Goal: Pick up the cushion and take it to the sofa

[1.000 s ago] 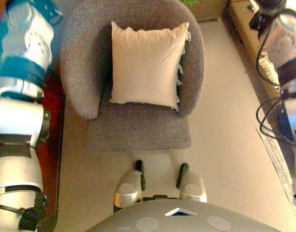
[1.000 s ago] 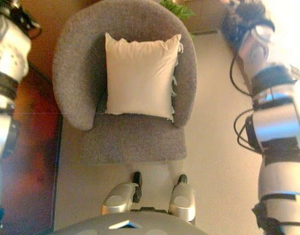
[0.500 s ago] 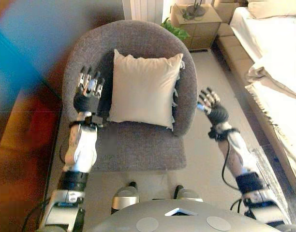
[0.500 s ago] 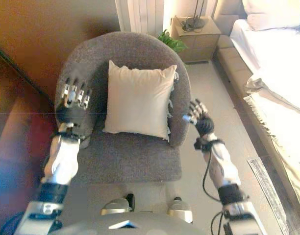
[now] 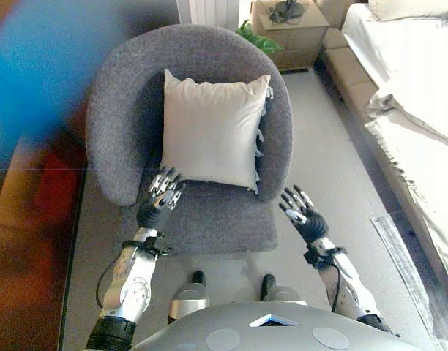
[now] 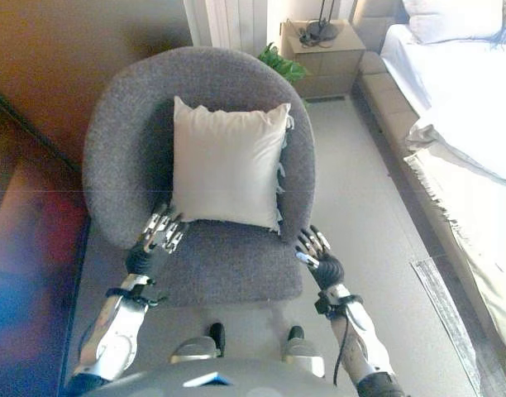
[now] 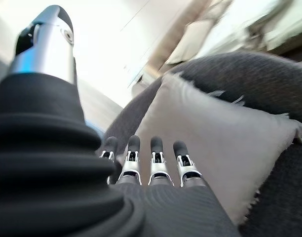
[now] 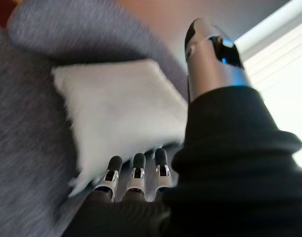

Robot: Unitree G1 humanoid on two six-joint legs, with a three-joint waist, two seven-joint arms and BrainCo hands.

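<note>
A cream square cushion [image 5: 213, 128] leans upright against the back of a round grey armchair [image 5: 110, 110]. My left hand [image 5: 159, 201] hovers over the seat by the cushion's lower left corner, fingers straight and empty. My right hand [image 5: 303, 218] is off the chair's front right side, above the floor, fingers spread and empty. Neither hand touches the cushion [image 7: 220, 138]. The right wrist view shows the cushion [image 8: 116, 108] ahead of the straight fingers [image 8: 133, 173]. A pale bed [image 5: 400, 95] with a throw runs along the right.
A dark wooden cabinet [image 5: 34, 197] stands close on the chair's left. A small wooden side table [image 5: 286, 22] and a green plant [image 5: 257, 40] sit behind the chair. A rug edge [image 5: 411, 256] lies on the floor at the right. Bare floor separates chair and bed.
Both hands have come down and back toward me: the left from the chair's left arm to the seat, the right from beside the chair's right arm to its front corner. The camera also shifted.
</note>
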